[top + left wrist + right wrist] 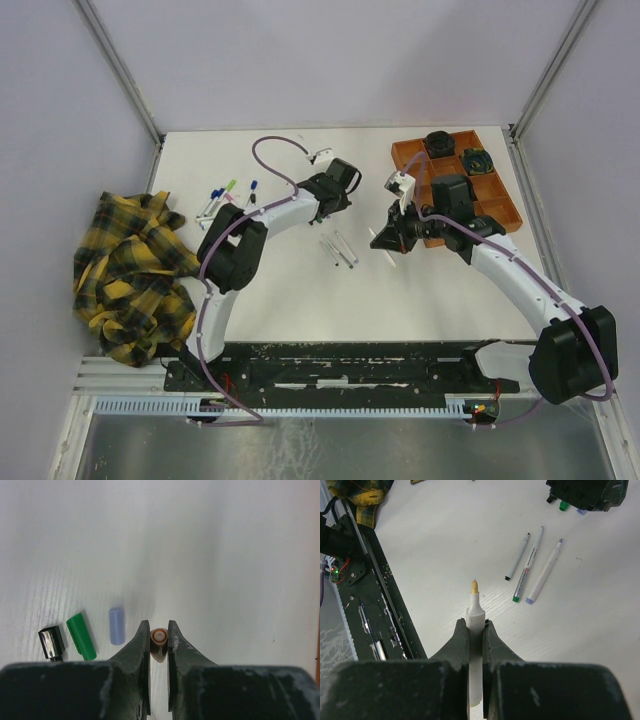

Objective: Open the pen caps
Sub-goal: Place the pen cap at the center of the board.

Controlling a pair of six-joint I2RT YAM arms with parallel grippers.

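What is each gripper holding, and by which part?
Left gripper pinches an orange cap by its sides; right gripper clamps an uncapped pen around its barrel.

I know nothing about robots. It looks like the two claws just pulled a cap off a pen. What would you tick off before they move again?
1. Cap fully off the pen: ok. The right gripper clamps the pen, its yellowish tip bare.
2. Cap in hand: ok. The left gripper is shut on the orange cap.
3. Room to drop it by the loose caps: ok. The black cap, green cap and pale blue cap lie apart from one another.
4. Room beside the three open pens: ok.
5. All pens opened: not ok. Capped pens lie near the plaid cloth.
6. How firm either grip is: cannot tell.
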